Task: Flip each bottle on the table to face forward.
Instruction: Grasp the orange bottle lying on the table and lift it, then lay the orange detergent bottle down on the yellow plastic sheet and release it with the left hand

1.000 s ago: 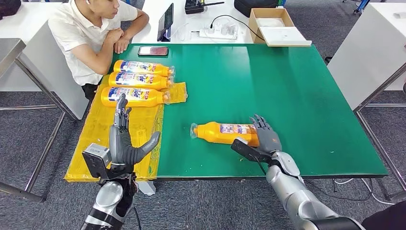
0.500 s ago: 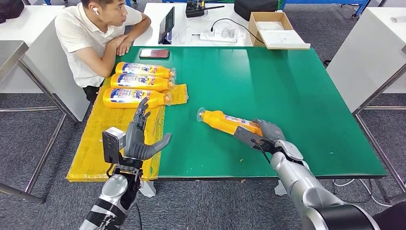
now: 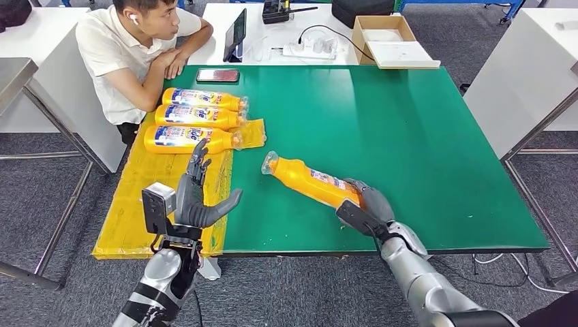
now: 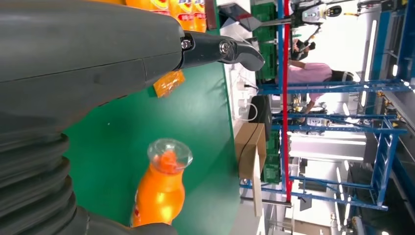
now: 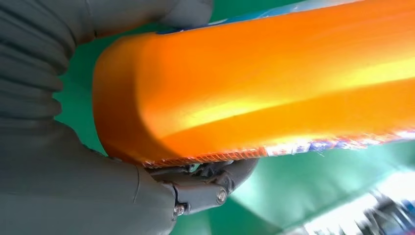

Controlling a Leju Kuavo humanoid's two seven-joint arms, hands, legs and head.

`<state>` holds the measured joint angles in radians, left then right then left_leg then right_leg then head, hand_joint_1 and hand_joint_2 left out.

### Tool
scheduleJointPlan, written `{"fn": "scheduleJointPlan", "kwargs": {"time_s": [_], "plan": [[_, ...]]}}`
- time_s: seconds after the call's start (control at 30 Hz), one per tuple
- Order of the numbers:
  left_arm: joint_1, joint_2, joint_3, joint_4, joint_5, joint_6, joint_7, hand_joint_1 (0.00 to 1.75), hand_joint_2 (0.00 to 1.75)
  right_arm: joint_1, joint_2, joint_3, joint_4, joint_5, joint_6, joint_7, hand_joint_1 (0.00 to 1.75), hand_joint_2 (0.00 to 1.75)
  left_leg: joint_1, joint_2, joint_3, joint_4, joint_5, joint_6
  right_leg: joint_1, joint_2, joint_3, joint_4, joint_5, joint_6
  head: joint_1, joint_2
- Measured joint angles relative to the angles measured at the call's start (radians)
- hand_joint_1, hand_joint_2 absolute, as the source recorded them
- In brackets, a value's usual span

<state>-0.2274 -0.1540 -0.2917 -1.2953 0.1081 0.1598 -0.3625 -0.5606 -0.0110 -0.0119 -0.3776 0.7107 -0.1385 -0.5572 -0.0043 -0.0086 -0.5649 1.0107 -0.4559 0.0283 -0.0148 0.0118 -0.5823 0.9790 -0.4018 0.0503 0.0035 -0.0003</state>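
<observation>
bottle (image 3: 310, 182) now lifted in right hand (image 3: 364, 206)

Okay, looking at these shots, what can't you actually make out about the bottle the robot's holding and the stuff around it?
- Held bottle base, head view: covered by the right robot hand.
- Its label, right wrist view: a sliver at the bottle's edge, too blurred to read.
- Phone screen, head view: too small to read.
- Left robot hand: holds nothing.
</observation>
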Motion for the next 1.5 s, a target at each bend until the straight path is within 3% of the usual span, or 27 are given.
{"fn": "scheduleJointPlan", "kwargs": {"time_s": [0.1, 0.23, 0.53, 0.73, 1.0, 1.33, 1.5], "plan": [[0.022, -0.001, 0.000, -0.008, 0.078, -0.031, 0.028, 0.00, 1.75, 0.050, 0.054, -0.014, -0.065, -0.127, -0.040, -0.092, 1.75, 1.75, 0.000, 0.000, -0.005, 0.000, 0.001, -0.001, 0.000, 0.000, -0.005, 0.001, 0.000, 0.000, 0.000, 0.000], [0.055, -0.002, -0.005, -0.009, 0.199, -0.089, 0.074, 0.00, 1.75, 0.138, 0.130, 0.003, -0.248, -0.283, -0.042, -0.099, 1.75, 1.75, 0.000, -0.002, -0.010, 0.000, 0.001, -0.001, 0.000, 0.000, -0.011, 0.001, 0.000, 0.000, 0.000, 0.000], [0.086, 0.001, -0.023, -0.010, 0.253, -0.113, 0.091, 0.00, 1.75, 0.243, 0.177, 0.078, -0.480, -0.420, -0.061, -0.107, 1.75, 1.75, -0.001, -0.002, -0.015, 0.000, 0.001, -0.001, -0.002, 0.000, -0.015, 0.001, 0.000, 0.000, 0.000, 0.000], [0.142, 0.011, -0.081, -0.071, 0.093, -0.126, -0.034, 0.00, 1.75, 0.320, 0.197, 0.153, -0.636, -0.510, -0.079, -0.106, 1.75, 1.75, -0.001, -0.002, -0.017, 0.000, 0.001, -0.001, -0.002, 0.000, -0.017, 0.001, 0.000, 0.000, 0.000, 0.000], [0.206, 0.023, -0.144, -0.179, -0.011, -0.207, -0.129, 0.00, 1.75, 0.334, 0.220, 0.272, -0.641, -0.462, -0.067, -0.109, 1.75, 1.75, 0.000, -0.002, -0.017, 0.000, 0.001, -0.001, -0.001, 0.000, -0.017, 0.001, 0.000, 0.000, 0.000, 0.000], [0.220, 0.024, -0.140, -0.202, 0.061, -0.225, -0.115, 0.00, 1.75, 0.335, 0.231, 0.386, -0.619, -0.434, -0.073, -0.109, 1.75, 1.75, 0.000, -0.002, -0.017, 0.000, 0.001, -0.001, -0.001, -0.001, -0.017, 0.001, 0.000, 0.000, 0.000, 0.000], [0.199, 0.012, -0.127, -0.193, 0.154, -0.229, -0.094, 0.00, 1.75, 0.344, 0.231, 0.532, -0.587, -0.445, -0.105, -0.109, 1.75, 1.75, 0.000, -0.002, -0.017, 0.000, 0.001, -0.001, -0.001, -0.001, -0.018, 0.001, 0.000, 0.000, 0.000, 0.000]]}}
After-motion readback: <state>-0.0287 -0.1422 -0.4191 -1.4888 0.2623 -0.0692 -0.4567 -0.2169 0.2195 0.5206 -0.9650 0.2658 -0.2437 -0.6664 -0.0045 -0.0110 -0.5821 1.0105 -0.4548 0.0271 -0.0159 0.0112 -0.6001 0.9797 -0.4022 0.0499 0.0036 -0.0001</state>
